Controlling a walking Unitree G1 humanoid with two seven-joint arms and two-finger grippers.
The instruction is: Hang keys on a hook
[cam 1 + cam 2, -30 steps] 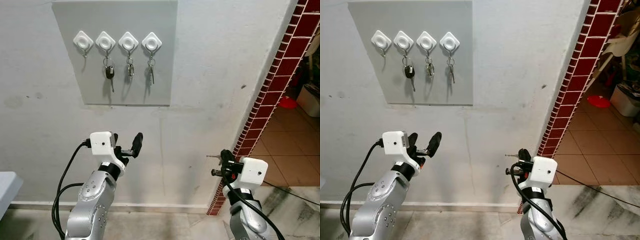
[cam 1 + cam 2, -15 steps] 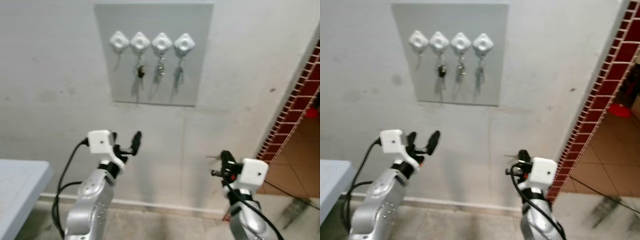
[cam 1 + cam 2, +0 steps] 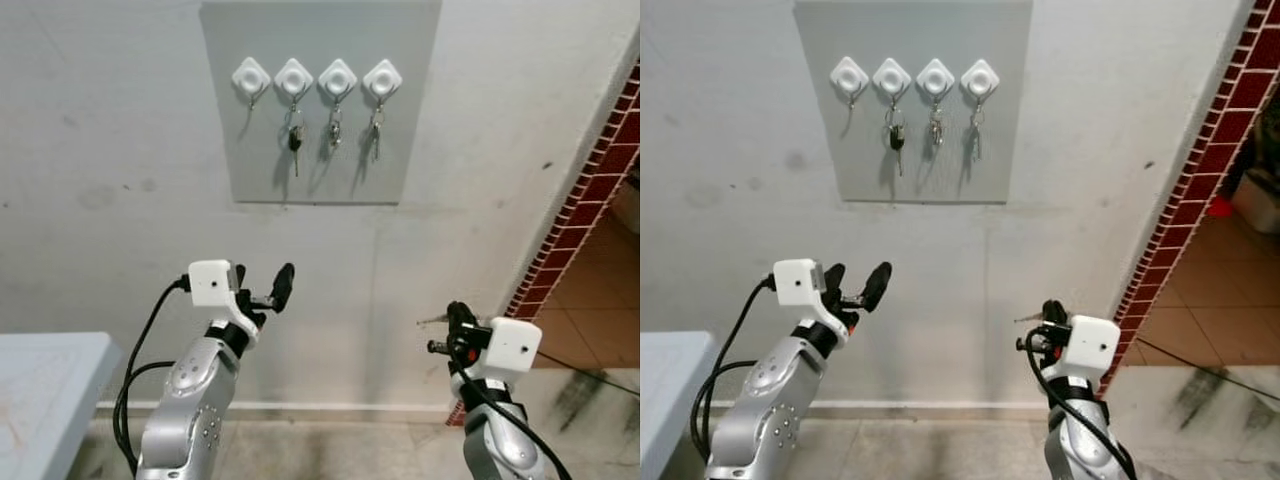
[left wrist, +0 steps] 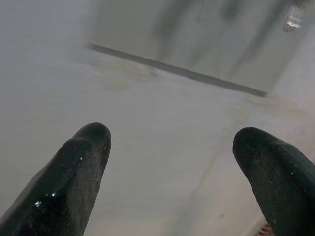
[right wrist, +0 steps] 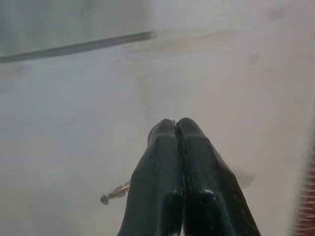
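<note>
Head views: both arms are raised toward the grey wall (image 3: 120, 150). The left gripper (image 3: 262, 285) is spread wide, empty — the right gripper (image 3: 452, 318) is clamped on a key (image 3: 433, 321). Above, a panel (image 3: 320, 170) carries four white hooks (image 3: 316, 79); the leftmost hook (image 3: 251, 77) is bare. A brick edge (image 3: 585, 210) stands right.

Left wrist: parted fingertips (image 4: 74, 172) face the wall.

Right wrist: closed fingers (image 5: 184, 182), key tip (image 5: 116, 192) poking out.

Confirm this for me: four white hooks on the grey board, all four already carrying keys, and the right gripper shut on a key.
Not quite. Three of the four white hooks carry keys: the leftmost hook is bare, as the left eye view shows. The other three hold keys, and the right gripper is shut on a key, its tip poking out beside the fingers. The board is grey.
</note>
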